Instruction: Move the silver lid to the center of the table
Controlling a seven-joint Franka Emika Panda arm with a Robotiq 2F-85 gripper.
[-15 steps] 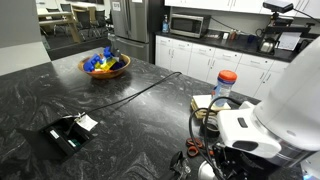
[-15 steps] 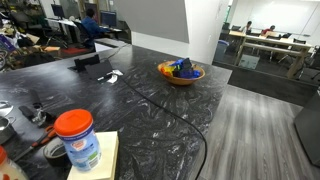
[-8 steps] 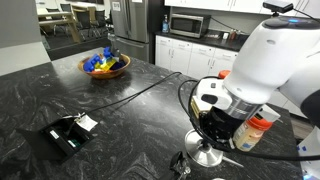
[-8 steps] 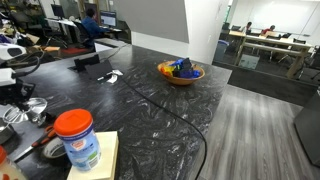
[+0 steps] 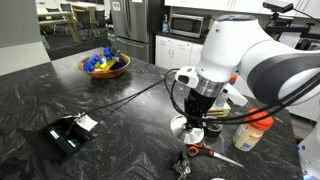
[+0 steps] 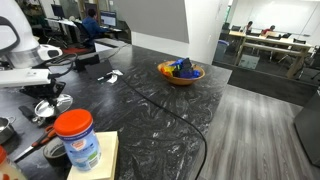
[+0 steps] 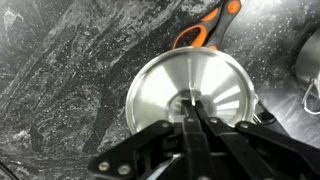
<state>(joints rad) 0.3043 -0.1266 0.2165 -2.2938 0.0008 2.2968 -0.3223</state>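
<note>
We judged the task to be about half done. The gripper (image 7: 190, 106) had its fingers pressed together on the small knob in the middle of the silver lid (image 7: 160, 85), so the grasp was made. The carrying and the setting down at the centre of the table (image 5: 110, 115) were not yet done. The lid hung under the gripper just beside the orange-handled scissors (image 5: 205, 150). In the wrist view its rim hid a part of the scissors' handle, so we believed it was lifted, but we could not tell this for sure. The lid looked like a round, shallow disc of bright metal with a raised rim, and its surface mirrored the fingers. The open middle of the table lay well apart from the scissors.
</note>
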